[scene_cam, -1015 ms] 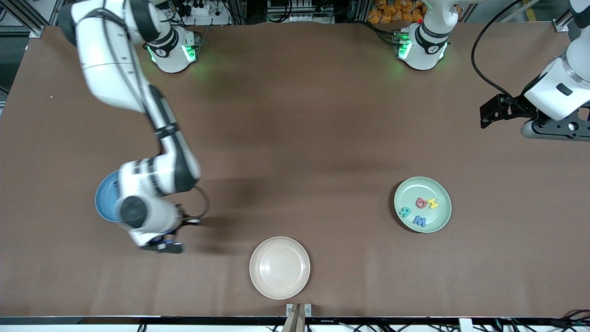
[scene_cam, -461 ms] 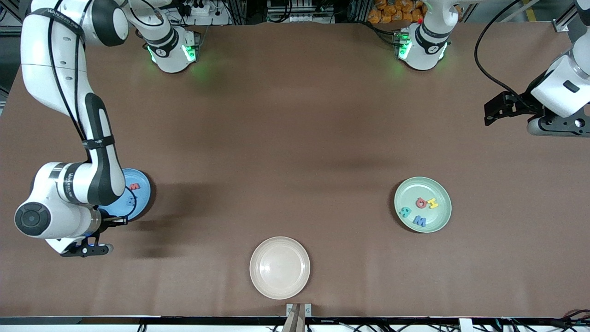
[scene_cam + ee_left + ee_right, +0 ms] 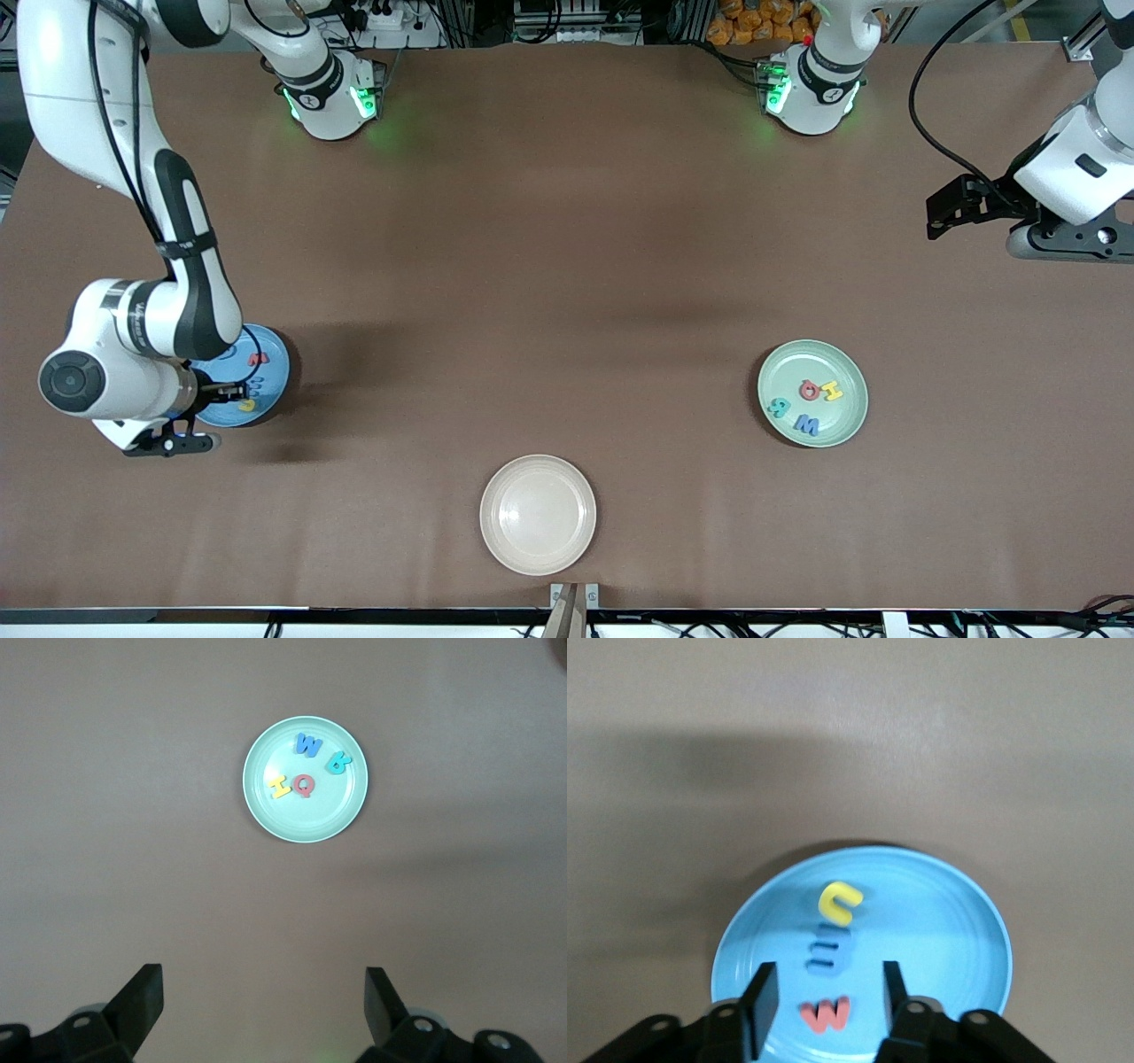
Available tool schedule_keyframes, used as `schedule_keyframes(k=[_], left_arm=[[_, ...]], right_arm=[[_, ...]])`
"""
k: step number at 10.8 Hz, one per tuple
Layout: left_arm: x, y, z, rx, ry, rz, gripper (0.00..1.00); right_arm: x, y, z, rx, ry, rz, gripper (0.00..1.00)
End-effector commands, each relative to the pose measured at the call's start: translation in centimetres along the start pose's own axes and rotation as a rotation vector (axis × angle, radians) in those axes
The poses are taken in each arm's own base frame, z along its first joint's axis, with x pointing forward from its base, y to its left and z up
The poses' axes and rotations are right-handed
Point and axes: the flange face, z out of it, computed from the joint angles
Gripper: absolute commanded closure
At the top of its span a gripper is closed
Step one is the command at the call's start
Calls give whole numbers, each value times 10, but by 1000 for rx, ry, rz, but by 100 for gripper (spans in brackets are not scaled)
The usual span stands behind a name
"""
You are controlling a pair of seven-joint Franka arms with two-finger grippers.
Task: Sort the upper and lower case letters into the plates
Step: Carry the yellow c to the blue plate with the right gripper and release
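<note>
- The blue plate sits flat on the table near the right arm's end, partly covered by the right arm in the front view.
- A yellow letter, a blue letter and a red letter lie flat in it, in a row across its middle, close together.
- The pale green plate sits flat toward the left arm's end, well apart from the blue one.
- It holds a blue W, a teal letter, a red Q and a yellow letter, flat, clustered near its centre.

You had bare table between the blue plate and green plate. Only the cream plate sat nearer the front camera.
</note>
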Motion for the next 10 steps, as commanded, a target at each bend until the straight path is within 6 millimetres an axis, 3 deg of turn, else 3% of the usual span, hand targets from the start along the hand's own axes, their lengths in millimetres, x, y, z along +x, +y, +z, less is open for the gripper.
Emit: schedule_keyframes(k=[1,4,7,10], left_arm=[[-5,-7,-12,-9,8,3,0],[-10,-5,-22,-2,10,-3,0],[-22,-2,-26,-8,-26,12,0],[-21,-7,-27,-3,-24,5,0]], right_arm=[[-42,-4,-2,18,57,-16,0],[-99,-28,22,32,122,-42,0],[-156,-44,12,54,116,-62,0],[-188,-61,2,66,122,-90,0]])
